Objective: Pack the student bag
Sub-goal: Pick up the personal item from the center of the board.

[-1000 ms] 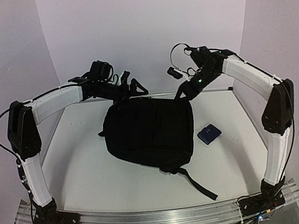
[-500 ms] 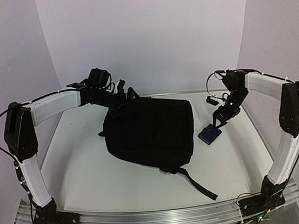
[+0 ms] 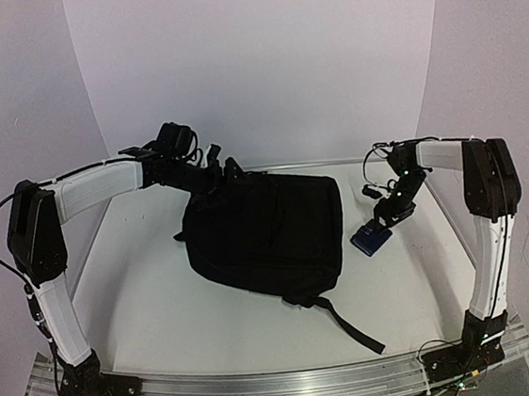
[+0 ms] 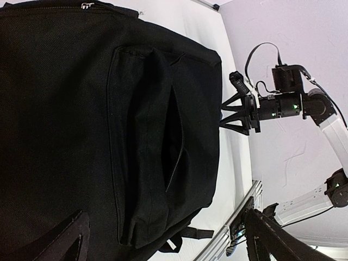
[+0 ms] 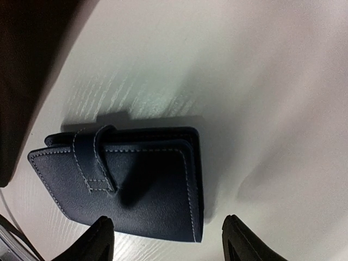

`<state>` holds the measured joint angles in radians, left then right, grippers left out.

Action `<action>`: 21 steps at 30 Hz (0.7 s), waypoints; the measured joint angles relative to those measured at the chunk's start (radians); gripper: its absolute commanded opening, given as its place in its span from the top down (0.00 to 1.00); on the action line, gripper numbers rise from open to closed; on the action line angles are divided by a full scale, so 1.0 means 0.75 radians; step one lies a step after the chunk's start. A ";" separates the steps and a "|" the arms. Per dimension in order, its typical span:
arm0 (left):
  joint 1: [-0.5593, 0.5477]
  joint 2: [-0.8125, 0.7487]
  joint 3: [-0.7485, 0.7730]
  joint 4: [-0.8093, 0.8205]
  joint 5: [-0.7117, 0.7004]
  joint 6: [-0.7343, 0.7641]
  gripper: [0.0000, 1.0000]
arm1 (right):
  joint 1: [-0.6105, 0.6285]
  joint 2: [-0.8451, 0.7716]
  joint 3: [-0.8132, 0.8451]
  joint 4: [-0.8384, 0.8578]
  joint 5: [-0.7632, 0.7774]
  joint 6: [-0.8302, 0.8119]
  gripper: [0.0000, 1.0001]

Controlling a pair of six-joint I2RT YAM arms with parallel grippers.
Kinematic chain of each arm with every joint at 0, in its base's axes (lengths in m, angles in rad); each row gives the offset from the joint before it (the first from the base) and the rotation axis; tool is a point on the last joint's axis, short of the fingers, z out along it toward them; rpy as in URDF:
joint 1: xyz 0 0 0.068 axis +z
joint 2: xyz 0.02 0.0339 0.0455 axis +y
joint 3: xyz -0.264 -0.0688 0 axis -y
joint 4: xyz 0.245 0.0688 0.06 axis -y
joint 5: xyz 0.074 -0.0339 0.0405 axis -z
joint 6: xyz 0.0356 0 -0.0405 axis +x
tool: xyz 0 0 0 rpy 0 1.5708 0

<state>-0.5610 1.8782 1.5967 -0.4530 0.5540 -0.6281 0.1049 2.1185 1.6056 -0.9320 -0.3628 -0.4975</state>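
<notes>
Bag (image 3: 263,231) lies flat at the middle of the table (image 3: 142,296), front side up. In the top view, w/ 12 = far wall, its long axis runs abt 9-to-3, skewed a bit so the near edge drops toward 5. The pocket (image 4: 163,147) end faces 3. Its zip slit runs across that axis and gapes a little. One strap (image 3: 349,326) trails off the near-right corner toward 5, loose on the table.

My L gripper (image 3: 227,172) sits at the bag's 11 o'clock corner, by its far edge; can't tell from above if it touches. Wrist cam: L fingers (image 4: 60,239) spread wide, bag fabric btwn them, nothing held.

Wallet (image 3: 370,238) is dark blue and lies flat just beside the bag at its 3 o'clock, w/ a small gap btwn them. Its tab is closed over one edge. My R gripper (image 3: 381,221) hangs low at the wallet's 1 o'clock end. Wrist cam: R jaws parted, one finger (image 5: 100,239) over the wallet's edge, the other over bare table; no grip.
</notes>
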 measured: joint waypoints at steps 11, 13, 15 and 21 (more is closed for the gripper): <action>0.000 -0.002 0.000 -0.026 -0.011 0.001 0.02 | -0.024 0.072 0.027 -0.049 -0.175 0.008 0.95; 0.000 -0.002 0.000 -0.026 -0.012 0.002 0.02 | -0.044 0.075 0.057 -0.086 -0.216 0.002 1.00; 0.000 -0.002 0.001 -0.026 -0.011 0.003 0.02 | -0.066 0.074 0.092 -0.130 -0.258 -0.003 1.00; 0.000 -0.002 0.007 -0.029 -0.011 0.011 0.02 | -0.090 0.010 0.150 -0.237 -0.357 -0.015 1.00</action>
<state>-0.5610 1.8767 1.6023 -0.4749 0.5461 -0.6197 0.0371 2.1264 1.7179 -1.1097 -0.6304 -0.5088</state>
